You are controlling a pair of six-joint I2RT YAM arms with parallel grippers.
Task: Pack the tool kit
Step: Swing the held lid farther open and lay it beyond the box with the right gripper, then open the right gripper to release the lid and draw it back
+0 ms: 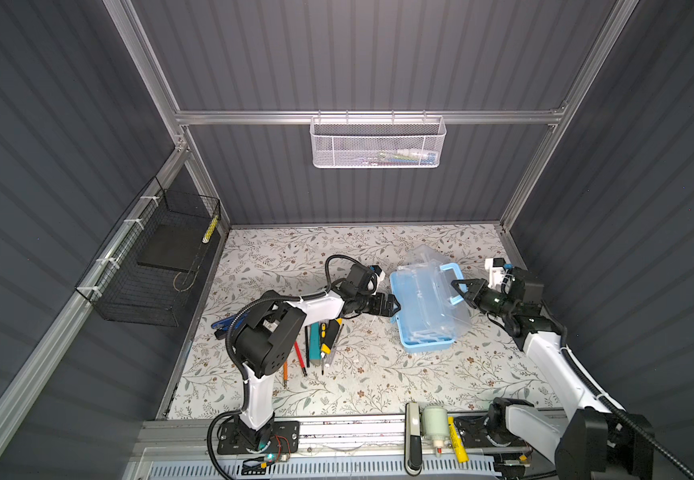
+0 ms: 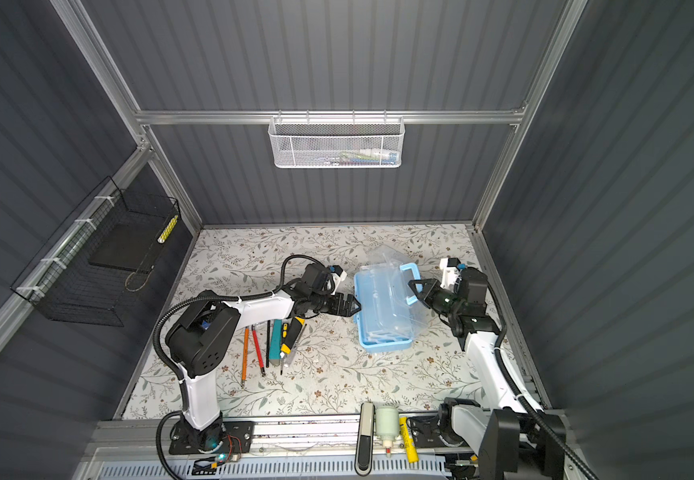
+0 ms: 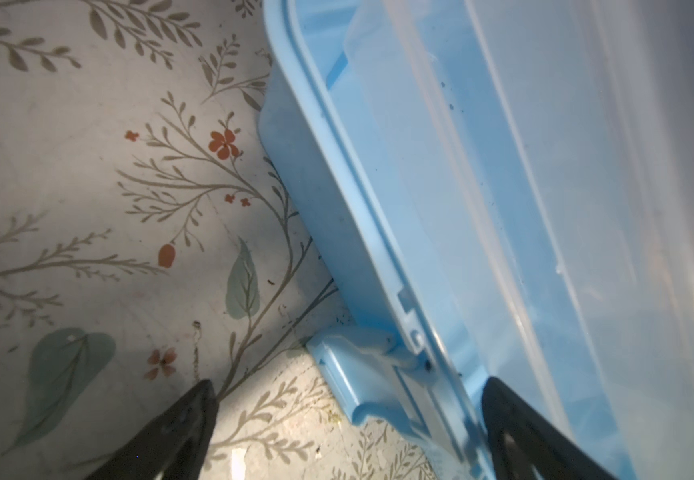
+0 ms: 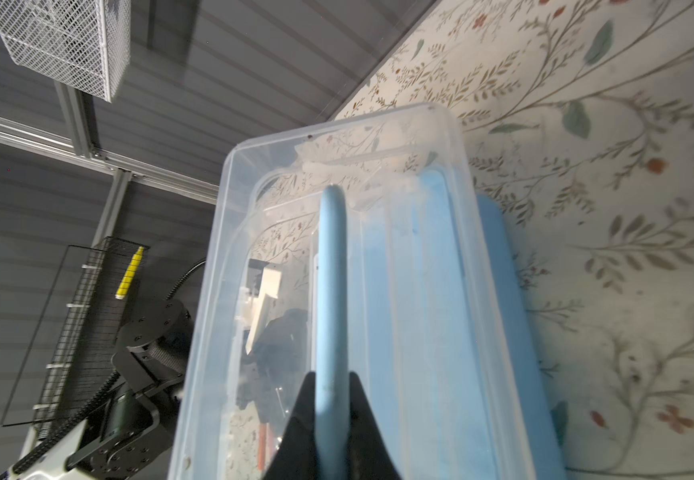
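Note:
The tool kit [image 1: 413,332], a light-blue case, lies right of the table's middle in both top views [image 2: 378,338]. Its see-through lid [image 1: 449,316] is lifted off the base and leans to the right. My right gripper [image 1: 459,293] is shut on the lid's pale blue handle [image 4: 332,270], with a black finger on each side of it [image 4: 332,376]. My left gripper [image 1: 393,307] is open at the case's left side. In the left wrist view its jaws stand either side of the blue clasp [image 3: 361,374] and hold nothing [image 3: 349,384].
Pencils, screwdrivers and a teal tool [image 1: 316,340] lie in a row left of the case, under my left arm, with blue pliers [image 1: 228,324] further left. A white mesh basket [image 1: 378,141] hangs on the back wall. A black wire basket [image 1: 150,266] hangs on the left wall.

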